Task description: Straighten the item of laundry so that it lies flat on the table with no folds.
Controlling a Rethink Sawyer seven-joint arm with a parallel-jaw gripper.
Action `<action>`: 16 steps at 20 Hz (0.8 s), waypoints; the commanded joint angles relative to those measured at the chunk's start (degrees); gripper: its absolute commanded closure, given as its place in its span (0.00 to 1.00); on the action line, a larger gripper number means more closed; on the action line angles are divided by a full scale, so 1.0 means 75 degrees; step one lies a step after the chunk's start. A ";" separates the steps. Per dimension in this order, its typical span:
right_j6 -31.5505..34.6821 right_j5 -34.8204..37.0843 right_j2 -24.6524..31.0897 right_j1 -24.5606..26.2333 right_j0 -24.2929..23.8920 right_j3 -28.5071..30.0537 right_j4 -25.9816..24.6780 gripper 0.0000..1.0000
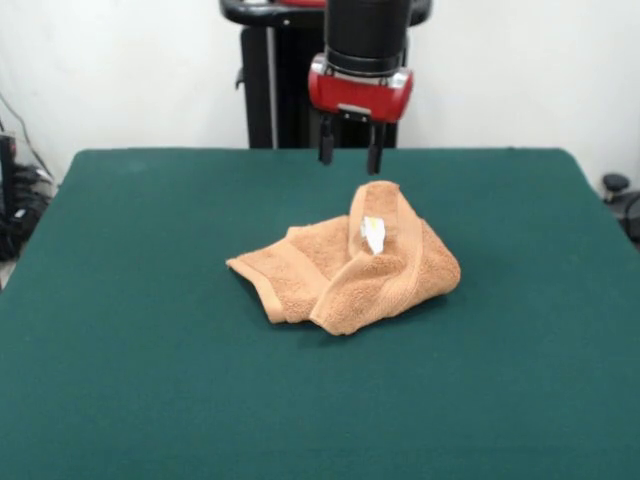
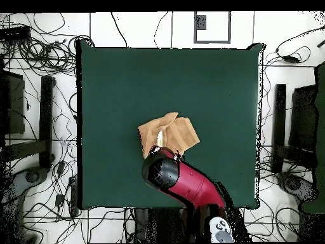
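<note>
The light-orange towel (image 1: 350, 268) lies crumpled in a folded heap near the middle of the green table (image 1: 150, 380). One fold rises to a peak at its far side, with the white care tag (image 1: 373, 234) showing on it. My gripper (image 1: 348, 158) hangs open and empty just above and behind that peak, not touching the cloth. In the overhead view the towel (image 2: 171, 132) lies near the table's middle (image 2: 114, 89), and the arm (image 2: 181, 181) covers its edge nearest the robot and hides the gripper.
The black pedestal (image 1: 275, 90) stands behind the table's far edge. Cables and stands (image 2: 38, 127) lie on the floor around the table. Green cloth surrounds the towel on all sides.
</note>
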 commanded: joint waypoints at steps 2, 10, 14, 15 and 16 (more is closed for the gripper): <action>0.1627 -0.0343 0.1149 0.0008 0.0088 -0.0073 0.0249 0.00; 0.1609 -0.0677 0.1421 0.0182 -0.0017 -0.0154 0.0211 0.00; 0.1542 -0.0858 0.1616 0.0213 -0.0196 -0.0098 0.0120 0.00; 0.1522 -0.0850 0.1641 0.0222 -0.0227 -0.0112 0.0107 0.00; 0.1490 -0.0874 0.1693 0.0249 -0.0278 -0.0119 0.0077 0.00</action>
